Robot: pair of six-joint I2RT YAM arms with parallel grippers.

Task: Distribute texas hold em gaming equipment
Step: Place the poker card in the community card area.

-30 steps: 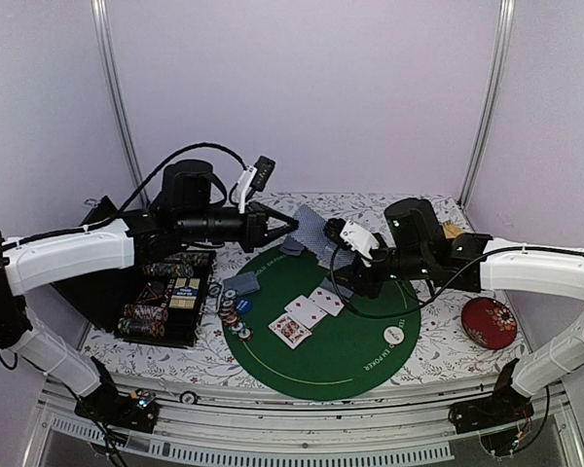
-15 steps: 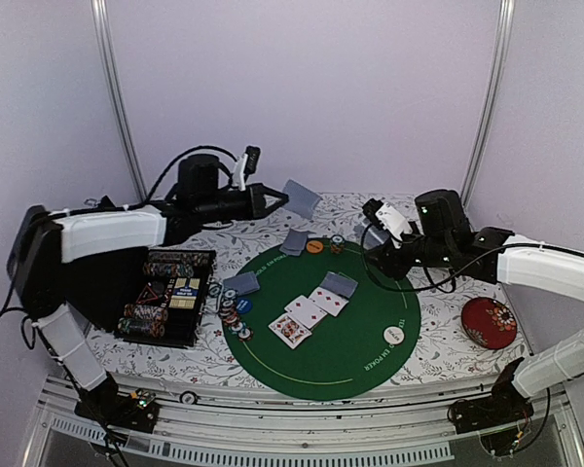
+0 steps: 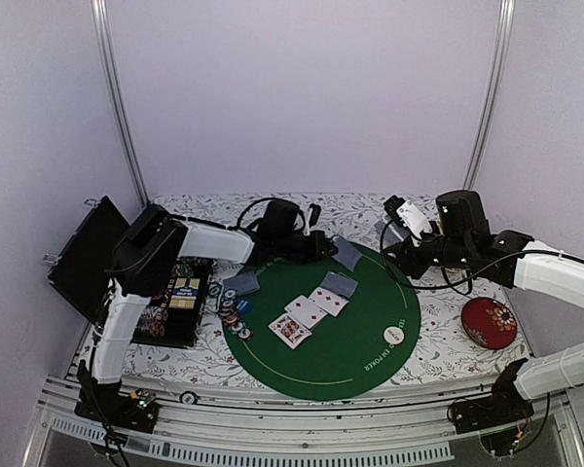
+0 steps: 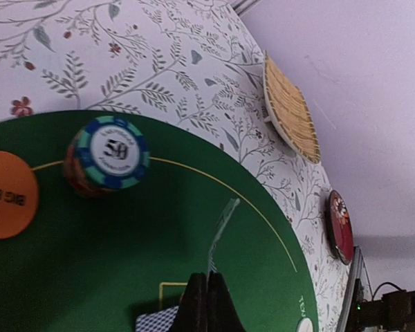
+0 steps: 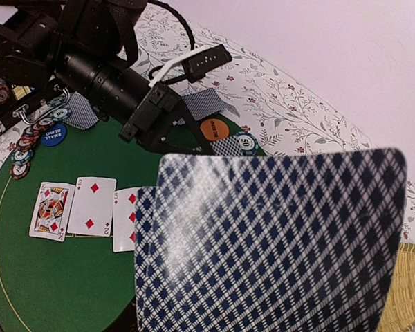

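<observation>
Left fingers (image 4: 199,311) are pinched shut on one card (image 3: 346,255) low over the far edge of the green mat (image 3: 341,360), probably to deal it there, while the right fingers (image 3: 396,243) grip the deck (image 5: 277,235) just off its far-right rim, I'm guessing as the supply.

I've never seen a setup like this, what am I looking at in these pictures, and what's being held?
The machine is a left arm and a right arm bolted at a table's edge. One picture looks down from above and behind; the others come from cameras on the wrists. On the table lies a green mat with face-up cards, chips and an orange disc; beside it, a chip case and a red dish. The left end effector pinches a single card over the mat. The right end effector holds a bunch of cards, filling its camera.
</observation>
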